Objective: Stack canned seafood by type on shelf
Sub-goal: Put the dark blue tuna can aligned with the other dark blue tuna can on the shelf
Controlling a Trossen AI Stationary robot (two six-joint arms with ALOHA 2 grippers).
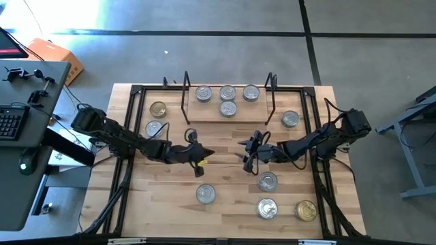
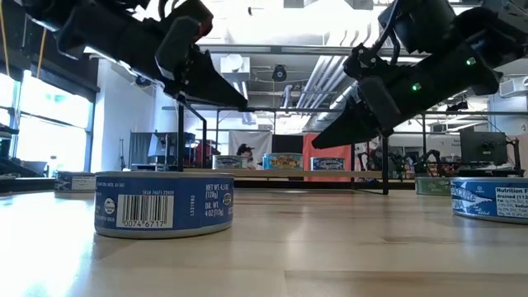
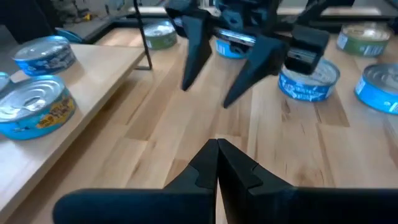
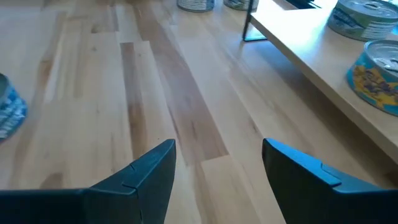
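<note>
The shelf (image 1: 204,117), a low light-wood plank between two black wire uprights, stands at the table's far middle. Several silver-lidded tins of canned seafood (image 1: 227,93) rest on it. More tins lie on the tabletop: a gold-lidded one (image 1: 158,109) and a silver one (image 1: 155,128) at the far left, and several at the near right (image 1: 267,181). My left gripper (image 1: 210,152) hovers shut over the table's middle with nothing in it. My right gripper (image 1: 243,151) faces it, open and empty. Both fingertips hang clear above the wood in the low view.
A blue-labelled tin (image 2: 163,204) stands on the table near the front, below my left gripper (image 2: 243,106). Another tin (image 1: 290,119) sits right of the shelf. A black frame (image 1: 313,136) runs along the table's sides. Bare wood lies between the two grippers and the shelf.
</note>
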